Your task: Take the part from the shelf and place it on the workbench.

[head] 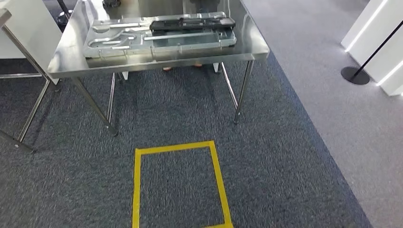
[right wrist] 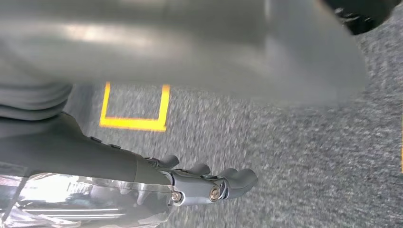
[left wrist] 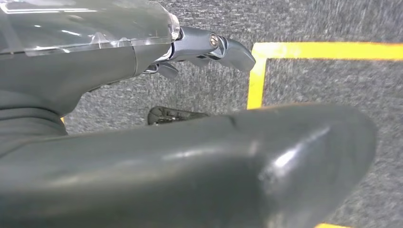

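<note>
A steel workbench [head: 71,59] stands ahead of me in the head view. On it lies a grey moulded tray [head: 97,47] with several metal pieces, and a long black part [head: 192,23] rests across the tray's far right side. My left hand [left wrist: 109,66] hangs over the dark carpet with its fingers [left wrist: 228,50] stretched out and nothing in it. My right hand [right wrist: 199,183] also hangs above the carpet, its fingers slightly bent and apart, holding nothing.
A yellow tape square [head: 138,185] marks the carpet in front of the workbench. Another steel table's legs [head: 33,107] stand at the left. A black stanchion base [head: 355,75] and white panels [head: 375,33] sit on the lighter floor at the right.
</note>
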Available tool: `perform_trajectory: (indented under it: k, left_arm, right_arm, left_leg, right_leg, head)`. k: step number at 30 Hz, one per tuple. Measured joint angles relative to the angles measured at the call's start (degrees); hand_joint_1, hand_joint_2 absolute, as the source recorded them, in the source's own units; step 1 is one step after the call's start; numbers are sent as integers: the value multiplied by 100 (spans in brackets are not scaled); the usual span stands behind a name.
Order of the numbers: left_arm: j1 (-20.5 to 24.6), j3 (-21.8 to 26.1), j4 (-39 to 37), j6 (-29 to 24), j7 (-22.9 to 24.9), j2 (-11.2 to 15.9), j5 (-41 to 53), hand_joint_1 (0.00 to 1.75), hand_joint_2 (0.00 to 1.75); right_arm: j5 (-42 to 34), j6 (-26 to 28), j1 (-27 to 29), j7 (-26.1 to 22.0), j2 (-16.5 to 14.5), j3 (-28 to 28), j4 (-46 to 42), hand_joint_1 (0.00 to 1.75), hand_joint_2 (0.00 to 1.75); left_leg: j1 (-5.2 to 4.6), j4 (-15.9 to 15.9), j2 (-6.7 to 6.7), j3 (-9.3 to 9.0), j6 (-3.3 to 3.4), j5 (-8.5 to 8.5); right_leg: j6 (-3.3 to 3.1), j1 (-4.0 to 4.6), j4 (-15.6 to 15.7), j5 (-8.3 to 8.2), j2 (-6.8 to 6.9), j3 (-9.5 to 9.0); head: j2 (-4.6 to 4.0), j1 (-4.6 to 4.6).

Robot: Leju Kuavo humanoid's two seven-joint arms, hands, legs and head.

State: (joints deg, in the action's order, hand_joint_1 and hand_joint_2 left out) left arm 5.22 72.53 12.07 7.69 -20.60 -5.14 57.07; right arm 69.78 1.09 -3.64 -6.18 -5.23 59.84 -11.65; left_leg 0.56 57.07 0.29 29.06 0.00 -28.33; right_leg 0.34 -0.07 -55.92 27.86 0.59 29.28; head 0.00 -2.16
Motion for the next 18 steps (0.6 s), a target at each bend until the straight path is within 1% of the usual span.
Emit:
perform_trajectory:
  k: [2, 3, 4, 6, 7, 8, 10, 11, 15, 18]
  left_arm:
    - [-2, -15, 0, 1, 4, -2, 11, 0, 0]
    - [0, -21, 0, 1, 4, -3, 14, 0, 0]
    - [1, -26, 0, -1, 4, -2, 15, 0, 0]
    - [3, -31, 0, -31, 23, 1, 13, 0, 87]
    - [4, -32, 0, -61, 45, 2, 6, 0, 131]
    - [7, -32, 0, -96, 74, 2, 0, 0, 175]
    - [9, -32, 0, -157, 123, 2, -10, 0, 175]
    - [9, -32, 0, -177, 136, 2, -10, 0, 175]
    - [8, -32, 0, -213, 159, 2, -4, 0, 175]
    - [7, -52, 0, -210, 218, 3, -31, 0, 175]
  right_arm:
    - [-32, -5, -3, 29, -2, 64, 0, 0, 175]
    - [-33, 9, -4, 58, -3, 87, 0, 0, 175]
    - [-26, 34, -5, 97, -3, 107, 0, 0, 175]
    - [8, 101, -6, 172, -3, 131, 0, 0, 175]
    - [24, 126, -7, 191, -3, 137, 0, 0, 131]
    - [30, 139, -7, 195, -3, 141, 0, 0, 87]
    - [24, 135, -7, 180, -3, 156, 0, 0, 0]
    - [19, 132, -7, 173, -3, 164, 0, 0, 0]
    - [8, 119, -8, 156, -3, 182, 0, 0, 175]
    - [-1, 127, -5, 155, -3, 175, 0, 0, 175]
  left_leg:
    - [1, -17, -1, 39, 75, 21]
    - [5, -28, -5, 47, 96, 33]
    - [4, -42, -7, 52, 110, 46]
    - [-12, -47, -10, 64, 120, 57]
    - [-24, -45, -7, 71, 131, 63]
    - [-35, -42, -5, 79, 144, 71]
    - [-53, -36, -3, 96, 166, 86]
    - [-59, -32, -2, 104, 175, 91]
    - [-64, -11, -2, 130, 184, 98]
    - [-63, -9, -2, 136, 184, 100]
  right_leg:
    - [60, 1, -20, -8, -4, 15]
    - [38, 3, -7, -19, -1, 21]
    - [-7, 7, 0, -15, -1, 28]
    - [-105, 7, 22, -31, 2, 40]
    - [-101, 0, 19, -38, -1, 47]
    - [-69, -10, 21, -60, -2, 53]
    - [-11, -26, 24, -95, -3, 69]
    - [15, -32, 24, -110, -3, 75]
    - [85, -37, 25, -135, -3, 94]
    - [108, -36, 24, -143, -4, 102]
  head:
    - [0, 0]
    - [0, 1]
    - [0, 1]
    - [0, 2]
    - [0, 2]
    - [0, 1]
    - [0, 1]
    - [0, 1]
    - [0, 0]
    - [0, 0]
